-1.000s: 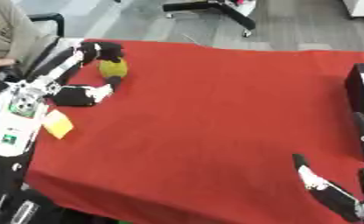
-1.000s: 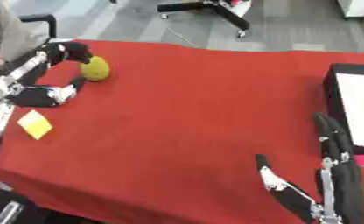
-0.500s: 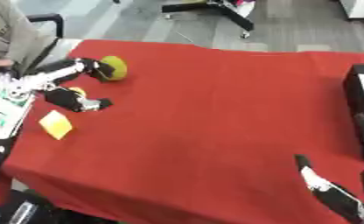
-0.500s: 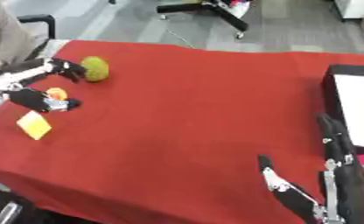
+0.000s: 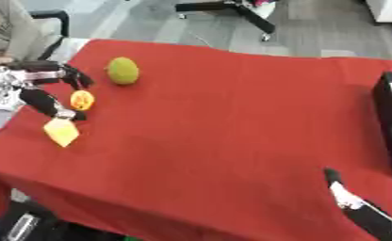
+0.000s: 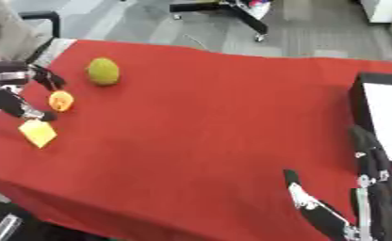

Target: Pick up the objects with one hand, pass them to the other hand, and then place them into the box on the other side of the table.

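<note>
A yellow-green round fruit (image 5: pixel 123 70) lies near the far left of the red table (image 5: pixel 224 132). Just left of it, a small orange object (image 5: pixel 82 100) sits on the cloth in the gap between the bent fingers (image 5: pixel 70 74) and the thumb of my left hand (image 5: pixel 33 89); neither touches it as far as I can see. A flat yellow piece (image 5: pixel 61 132) lies below the thumb. My right hand (image 6: pixel 368 188) rests open at the lower right, fingers up. The black box (image 6: pixel 387 117) with a white inside stands at the right edge.
The table's left edge runs just beside my left hand. Beyond the far edge is grey floor with an office chair base (image 5: pixel 232 7). A person sits past the far left corner, touching nothing.
My left hand has pulled back leftward off the yellow-green fruit and now brackets the orange object. The fruit stays put. The right hand has not moved.
</note>
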Controlling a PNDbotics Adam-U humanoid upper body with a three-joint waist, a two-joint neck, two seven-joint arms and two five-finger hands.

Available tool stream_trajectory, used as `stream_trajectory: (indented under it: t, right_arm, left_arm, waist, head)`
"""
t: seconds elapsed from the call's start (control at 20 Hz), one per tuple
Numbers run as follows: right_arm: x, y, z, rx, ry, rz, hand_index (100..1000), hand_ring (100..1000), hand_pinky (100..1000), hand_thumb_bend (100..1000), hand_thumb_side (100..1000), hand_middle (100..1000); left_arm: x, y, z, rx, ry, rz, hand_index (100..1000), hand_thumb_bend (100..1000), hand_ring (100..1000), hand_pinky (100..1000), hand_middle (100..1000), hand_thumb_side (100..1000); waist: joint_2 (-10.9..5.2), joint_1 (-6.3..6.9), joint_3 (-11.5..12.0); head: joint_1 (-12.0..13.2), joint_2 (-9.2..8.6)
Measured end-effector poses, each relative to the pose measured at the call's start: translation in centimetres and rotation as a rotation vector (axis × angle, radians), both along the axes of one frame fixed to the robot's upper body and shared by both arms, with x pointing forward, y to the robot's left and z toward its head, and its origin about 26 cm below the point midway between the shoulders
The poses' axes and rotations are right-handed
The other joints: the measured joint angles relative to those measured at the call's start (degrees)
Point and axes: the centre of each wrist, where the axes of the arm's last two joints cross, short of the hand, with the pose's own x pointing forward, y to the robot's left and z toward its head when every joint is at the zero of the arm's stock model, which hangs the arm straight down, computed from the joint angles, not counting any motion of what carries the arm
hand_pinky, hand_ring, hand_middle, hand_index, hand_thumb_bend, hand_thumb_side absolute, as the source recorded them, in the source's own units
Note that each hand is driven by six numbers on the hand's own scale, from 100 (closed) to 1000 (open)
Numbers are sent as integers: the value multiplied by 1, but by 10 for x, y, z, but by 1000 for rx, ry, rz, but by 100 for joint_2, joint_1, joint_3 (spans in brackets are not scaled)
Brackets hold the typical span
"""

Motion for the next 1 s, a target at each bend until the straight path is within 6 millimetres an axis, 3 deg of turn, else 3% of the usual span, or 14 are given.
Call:
stream_trajectory:
  t: [0.2,0.4,1.0]
  right_arm:
    - [0,0,0,1,4,4,1000,999,888,499,506,936]
    - [0,1,0,1,9,9,1000,999,887,496,506,936]
    - [-1,2,0,1,11,17,1000,999,887,501,511,932]
  left_arm:
    - [-5,21,-9,73,23,7,955,744,847,913,844,546]
    - [-4,33,-20,111,25,-7,955,736,853,913,850,537]
    - [7,39,-65,148,36,-98,917,703,845,909,835,493]
  waist:
    - [-14,-18,-16]
    - [-19,-19,-38]
    - [-27,-21,-78]
  head:
    - [45,0]
    - [71,0]
    - [128,0]
